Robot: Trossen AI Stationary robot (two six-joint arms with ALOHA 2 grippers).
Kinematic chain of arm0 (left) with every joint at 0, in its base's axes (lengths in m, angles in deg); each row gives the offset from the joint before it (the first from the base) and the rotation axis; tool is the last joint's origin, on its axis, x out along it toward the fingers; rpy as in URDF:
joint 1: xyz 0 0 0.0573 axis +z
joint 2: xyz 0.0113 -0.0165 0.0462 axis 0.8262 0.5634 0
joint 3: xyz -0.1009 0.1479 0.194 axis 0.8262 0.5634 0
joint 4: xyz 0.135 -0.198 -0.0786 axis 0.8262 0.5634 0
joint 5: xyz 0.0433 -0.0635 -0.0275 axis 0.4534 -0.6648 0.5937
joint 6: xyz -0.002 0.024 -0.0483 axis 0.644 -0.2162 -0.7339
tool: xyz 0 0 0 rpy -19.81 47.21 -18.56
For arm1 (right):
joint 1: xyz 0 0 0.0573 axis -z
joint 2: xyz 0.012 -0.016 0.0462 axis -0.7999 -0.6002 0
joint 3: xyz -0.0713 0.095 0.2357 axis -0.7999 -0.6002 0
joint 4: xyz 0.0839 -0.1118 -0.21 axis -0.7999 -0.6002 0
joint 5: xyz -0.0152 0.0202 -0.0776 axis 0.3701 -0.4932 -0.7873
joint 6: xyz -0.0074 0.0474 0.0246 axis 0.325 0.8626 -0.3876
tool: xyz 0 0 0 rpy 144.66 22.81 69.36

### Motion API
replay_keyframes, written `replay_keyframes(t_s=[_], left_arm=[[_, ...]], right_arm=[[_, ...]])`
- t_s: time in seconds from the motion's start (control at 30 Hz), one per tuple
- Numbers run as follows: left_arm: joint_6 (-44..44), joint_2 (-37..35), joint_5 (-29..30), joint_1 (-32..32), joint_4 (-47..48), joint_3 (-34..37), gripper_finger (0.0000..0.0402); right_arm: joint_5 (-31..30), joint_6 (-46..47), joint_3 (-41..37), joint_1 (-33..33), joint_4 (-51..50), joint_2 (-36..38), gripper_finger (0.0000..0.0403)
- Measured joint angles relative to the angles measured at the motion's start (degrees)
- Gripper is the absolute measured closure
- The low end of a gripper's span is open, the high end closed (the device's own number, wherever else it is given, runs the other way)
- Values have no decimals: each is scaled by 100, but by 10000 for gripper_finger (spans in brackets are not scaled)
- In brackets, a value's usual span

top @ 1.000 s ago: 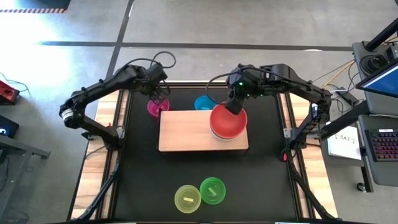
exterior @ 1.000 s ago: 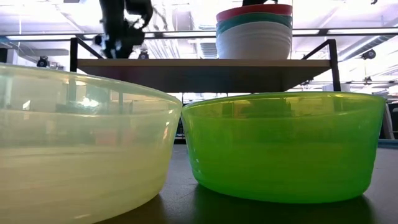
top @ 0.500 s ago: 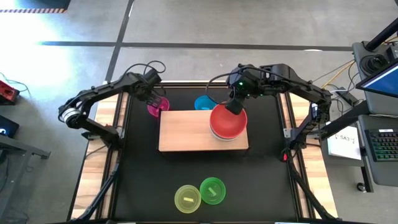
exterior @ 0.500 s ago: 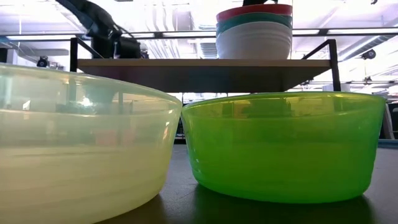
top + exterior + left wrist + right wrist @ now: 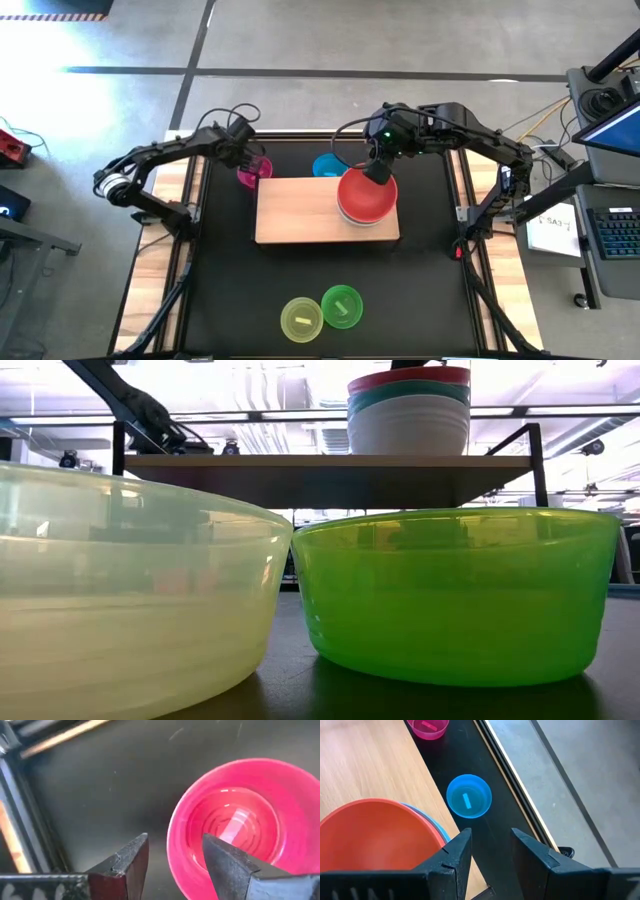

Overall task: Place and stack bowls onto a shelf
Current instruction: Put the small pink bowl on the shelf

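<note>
The left gripper (image 5: 172, 865) is hanging open over the rim of the magenta bowl (image 5: 240, 825), holding nothing. The right gripper (image 5: 487, 852) is waiting open and empty above the red bowl (image 5: 375, 837) on the shelf (image 5: 300, 212).

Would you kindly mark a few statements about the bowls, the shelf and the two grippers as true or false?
1. The large red plastic bowl tops a stack on the pale wooden shelf. True.
2. The small magenta plastic bowl sits on the shelf. False: it is on the black mat beside the shelf.
3. The left gripper has open fingers at the magenta bowl's rim. True.
4. The small cyan plastic bowl is inside the red bowl. False: it stands alone on the mat.
5. The small yellow-green plastic bowl and small bright green plastic bowl sit side by side. True.
</note>
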Motion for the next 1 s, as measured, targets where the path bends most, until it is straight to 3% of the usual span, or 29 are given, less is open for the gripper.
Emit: replay_keyframes(t_s=[0.33,0.43,0.63,0.83,1.0], left_arm=[[-64,329,2,20,-428,290,248],[170,366,4,20,-583,330,280],[353,374,0,26,-620,360,387],[583,361,-21,186,-496,140,398],[672,352,13,518,-420,-560,401]], right_arm=[[0,-62,-2,0,0,0,280],[1,-59,-2,0,0,0,280],[2,-77,-2,-1,-2,0,280],[2,-95,-2,0,-2,0,280],[2,-46,-2,0,-4,0,280]])
